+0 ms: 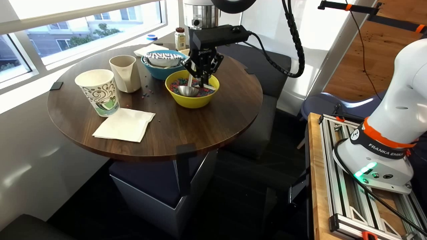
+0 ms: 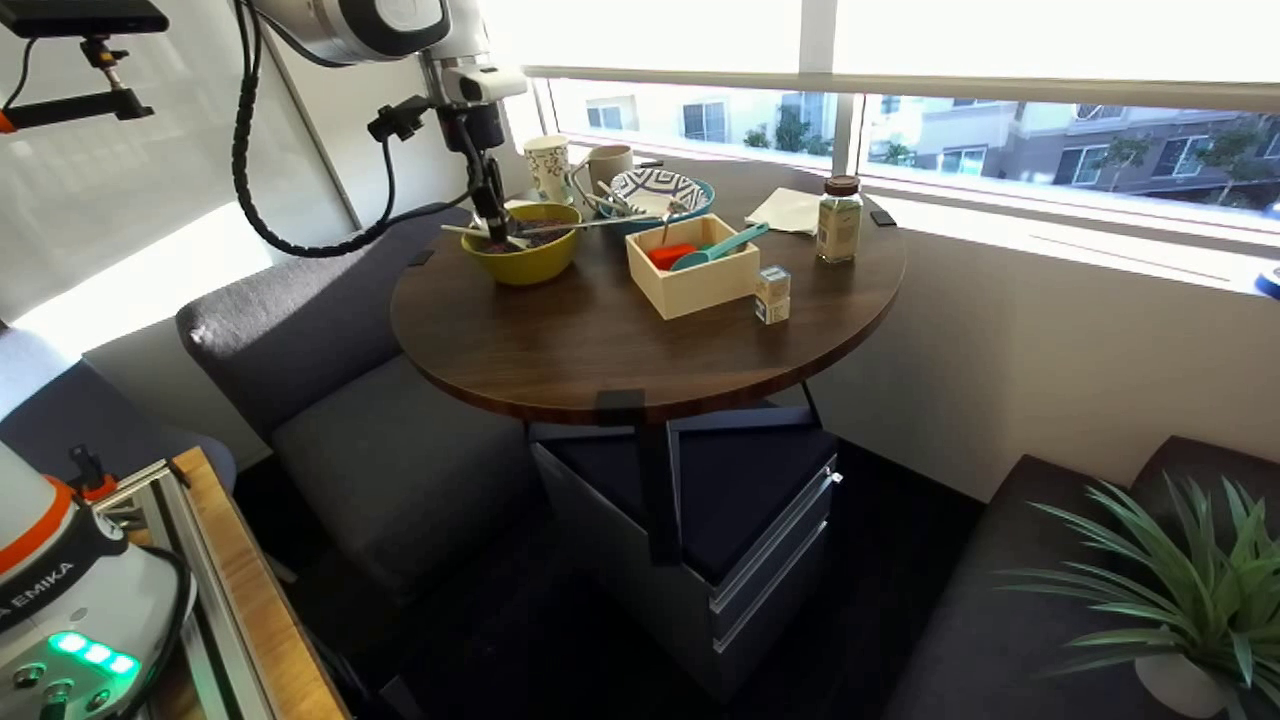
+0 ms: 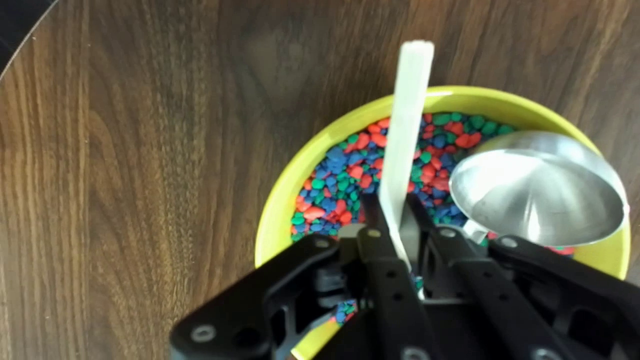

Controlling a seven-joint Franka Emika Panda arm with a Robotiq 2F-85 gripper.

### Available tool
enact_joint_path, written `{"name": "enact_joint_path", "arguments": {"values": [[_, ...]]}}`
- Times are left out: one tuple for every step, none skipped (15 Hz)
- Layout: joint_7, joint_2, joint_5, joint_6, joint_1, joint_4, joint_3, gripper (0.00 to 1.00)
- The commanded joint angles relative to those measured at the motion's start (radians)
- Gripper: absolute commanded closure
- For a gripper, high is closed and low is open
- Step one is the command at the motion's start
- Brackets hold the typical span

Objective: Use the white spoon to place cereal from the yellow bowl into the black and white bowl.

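The yellow bowl [image 1: 190,103] stands on the round table and also shows in the other views [image 2: 530,266] [image 3: 282,200]. It holds the cereal [image 3: 345,185], red, blue and green bits. My gripper [image 3: 392,202] is down at the bowl, over the cereal, its fingers close together around the handle of the white spoon [image 3: 407,115]. The handle's free end juts up past the rim; the spoon's lower end is mostly hidden by the fingers. In both exterior views the gripper [image 1: 202,83] [image 2: 497,242] is at the bowl. The black and white bowl [image 2: 650,185] sits inside a blue bowl [image 1: 160,73].
A metal ladle [image 3: 540,190] lies in the yellow bowl beside the gripper. A wooden box [image 2: 695,285] with scoops, a small carton [image 2: 773,297] and a jar [image 2: 840,225] stand nearby. A paper cup [image 1: 101,95], a beige mug [image 1: 126,73] and napkins [image 1: 125,126] are also on the table.
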Motion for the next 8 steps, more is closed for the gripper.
{"name": "enact_joint_path", "arguments": {"values": [[0.075,-0.037,-0.063,0.015,0.007,-0.046,0.005,0.96],[0.089,-0.041,-0.079,0.019,0.008,-0.050,0.005,0.96],[0.100,-0.043,-0.092,0.021,0.008,-0.052,0.006,0.96],[0.108,-0.047,-0.103,0.020,0.008,-0.054,0.008,0.96],[0.115,-0.051,-0.111,0.015,0.008,-0.057,0.011,0.96],[0.122,-0.055,-0.119,0.014,0.007,-0.061,0.013,0.96],[0.131,-0.059,-0.127,0.012,0.007,-0.063,0.015,0.96],[0.136,-0.063,-0.134,0.011,0.007,-0.066,0.017,0.96]]}}
